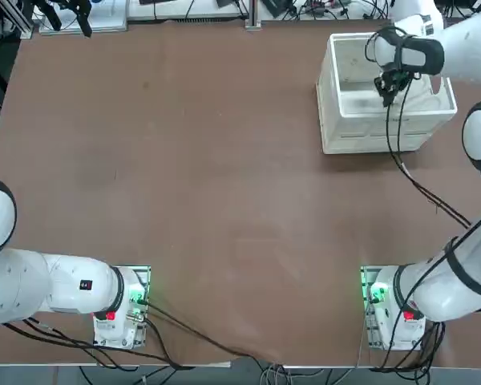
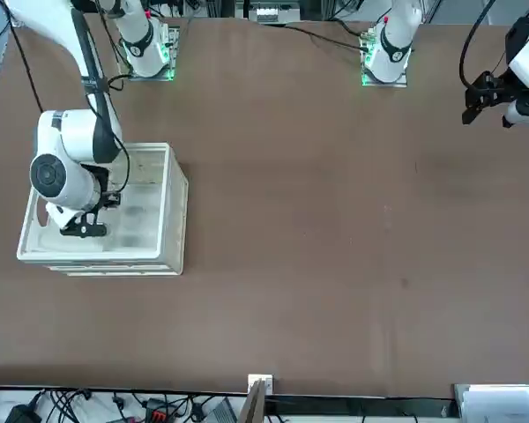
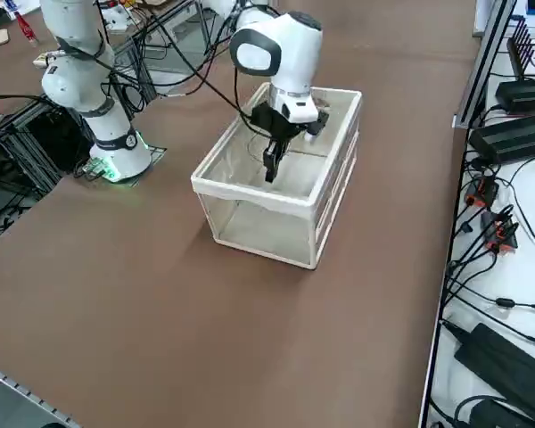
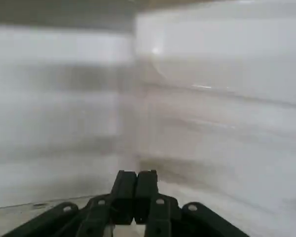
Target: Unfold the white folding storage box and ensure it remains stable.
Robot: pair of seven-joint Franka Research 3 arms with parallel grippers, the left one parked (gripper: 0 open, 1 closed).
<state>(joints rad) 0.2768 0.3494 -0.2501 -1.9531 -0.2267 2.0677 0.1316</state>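
The white folding storage box (image 1: 382, 115) stands upright and open on the table, at the far right corner from the robot's side. Its four walls are raised beneath a thick rectangular rim, the side panels pale and ribbed, the opening facing up.

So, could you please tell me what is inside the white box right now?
Only the right pincer, shut and holding nothing, reaches down inside the white box. The floor that shows looks bare; the arm covers part of it.

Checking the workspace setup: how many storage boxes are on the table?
1. The white folding storage box stands unfolded at the table's far right corner, with the right claw shut and lowered inside it. None seems hidden.
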